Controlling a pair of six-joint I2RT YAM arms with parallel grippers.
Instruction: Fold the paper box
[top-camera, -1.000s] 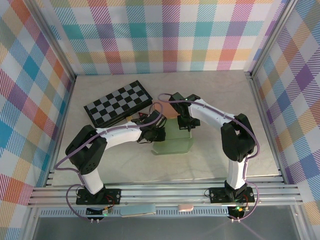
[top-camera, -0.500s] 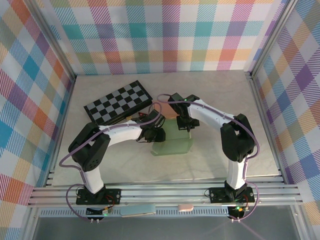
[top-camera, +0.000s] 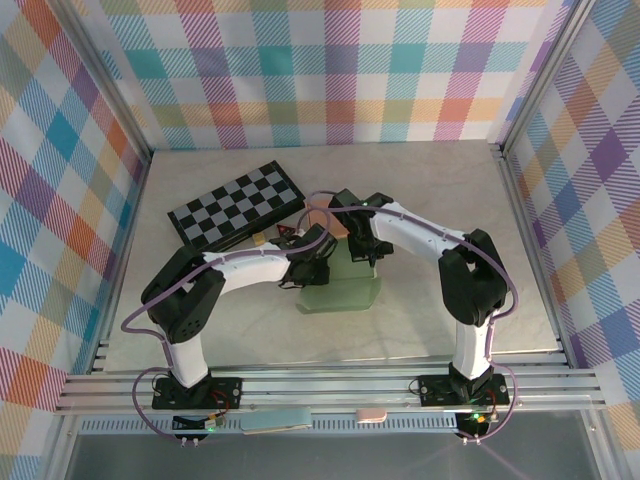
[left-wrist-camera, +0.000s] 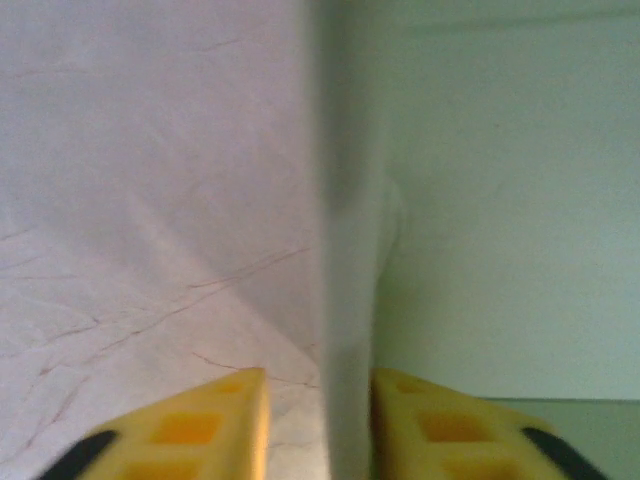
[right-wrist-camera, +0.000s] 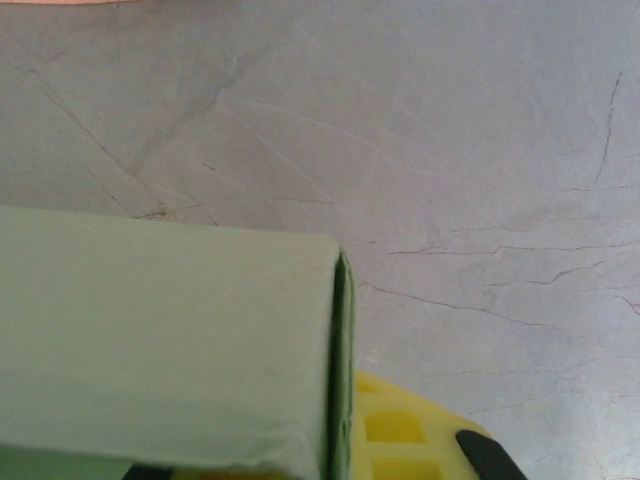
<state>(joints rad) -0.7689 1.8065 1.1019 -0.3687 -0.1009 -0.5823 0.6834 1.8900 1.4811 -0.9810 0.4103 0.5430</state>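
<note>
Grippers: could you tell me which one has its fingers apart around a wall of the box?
The left gripper: its yellow fingers straddle an upright wall of the paper box, whereas the right gripper is shut on a flap.

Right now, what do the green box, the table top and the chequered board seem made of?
Paper box: thin pale green card, matte; its edge in the right wrist view shows two thin folded layers.
Table top: smooth, grey with fine dark veins, so marble or a printed laminate.
Chequered board: flat black and grey squares; material unclear from above.
</note>
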